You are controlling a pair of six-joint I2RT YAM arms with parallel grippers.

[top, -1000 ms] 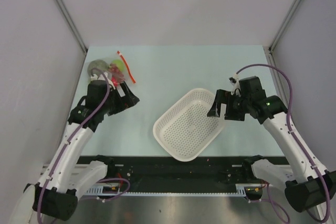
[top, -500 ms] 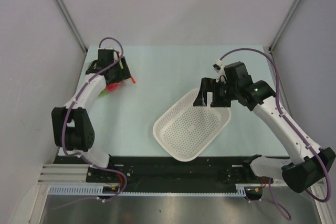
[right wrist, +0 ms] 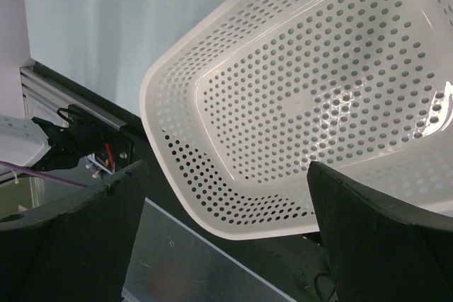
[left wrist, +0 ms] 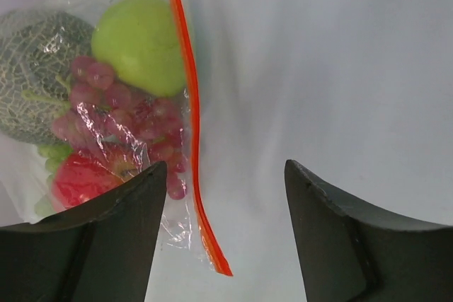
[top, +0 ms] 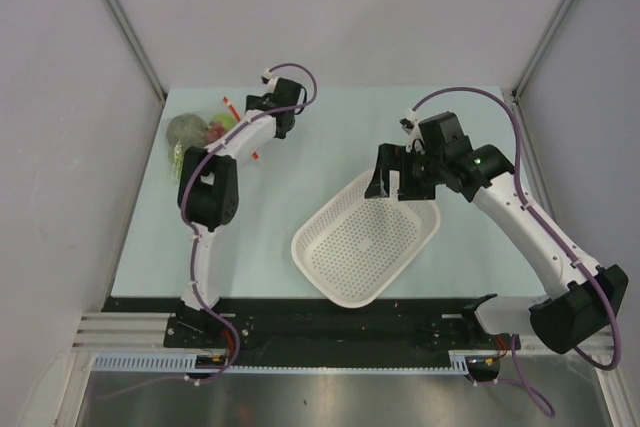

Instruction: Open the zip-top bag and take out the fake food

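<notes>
Now that the left arm has swung out | left fingers [left wrist: 99, 245] released, narrowing above clear crinkly zip-top bag [left wrist: 173, 217] | plastic fake food [left wrist: 138, 44] inside, opening next | right fingers [right wrist: 78, 231] released.

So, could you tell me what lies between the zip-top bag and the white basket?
Just bare table between zip-top bag and basket, per the top view.

Zip-top bag [top: 208, 143] of fake food [top: 185, 129], left hand [top: 255, 107] seemingly beside it, right hand [top: 395, 185] over white basket [top: 350, 247]
</notes>
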